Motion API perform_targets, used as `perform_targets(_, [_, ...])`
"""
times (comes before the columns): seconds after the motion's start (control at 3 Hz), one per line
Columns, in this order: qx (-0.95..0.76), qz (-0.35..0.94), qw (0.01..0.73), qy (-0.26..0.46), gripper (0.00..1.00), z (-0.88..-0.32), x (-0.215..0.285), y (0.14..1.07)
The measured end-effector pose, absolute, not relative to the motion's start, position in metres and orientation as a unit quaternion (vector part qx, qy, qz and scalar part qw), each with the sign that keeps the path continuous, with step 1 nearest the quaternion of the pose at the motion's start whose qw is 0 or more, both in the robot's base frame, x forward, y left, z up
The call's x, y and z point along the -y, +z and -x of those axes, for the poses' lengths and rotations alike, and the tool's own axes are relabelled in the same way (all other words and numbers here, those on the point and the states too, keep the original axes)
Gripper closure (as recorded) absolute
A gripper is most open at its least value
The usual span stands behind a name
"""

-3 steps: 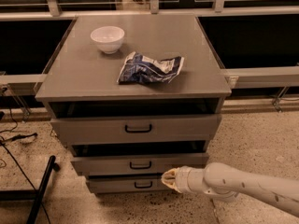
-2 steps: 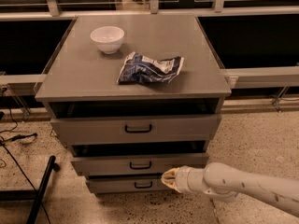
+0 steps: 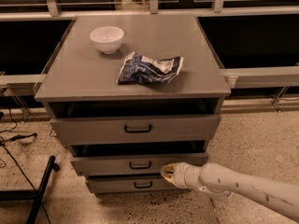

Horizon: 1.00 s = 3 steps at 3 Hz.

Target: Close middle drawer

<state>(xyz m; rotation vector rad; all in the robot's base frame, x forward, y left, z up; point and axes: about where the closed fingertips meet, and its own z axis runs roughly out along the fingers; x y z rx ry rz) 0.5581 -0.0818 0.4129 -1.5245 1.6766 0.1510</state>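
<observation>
The middle drawer [image 3: 117,163] is a grey flat front with a small black loop handle [image 3: 140,164], second of three in the grey cabinet [image 3: 93,83]. It stands pulled out a little, with a dark gap above it. My gripper [image 3: 167,171] is at the end of the white arm coming in from the lower right. Its tip is at the middle drawer's front, just right of the handle and near the drawer's lower edge.
The top drawer [image 3: 135,127] is also pulled out and the bottom drawer [image 3: 131,184] sits below. A white bowl [image 3: 107,38] and a crumpled blue chip bag [image 3: 148,68] lie on the cabinet top. A black stand leg [image 3: 39,190] and cables [image 3: 14,139] are on the floor at left.
</observation>
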Motion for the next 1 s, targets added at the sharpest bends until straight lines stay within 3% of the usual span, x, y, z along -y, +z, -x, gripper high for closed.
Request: perform_targets(1.0, [-0.67, 0.598, 0.438, 0.031, 1.0, -0.604, 0.076, 0.396])
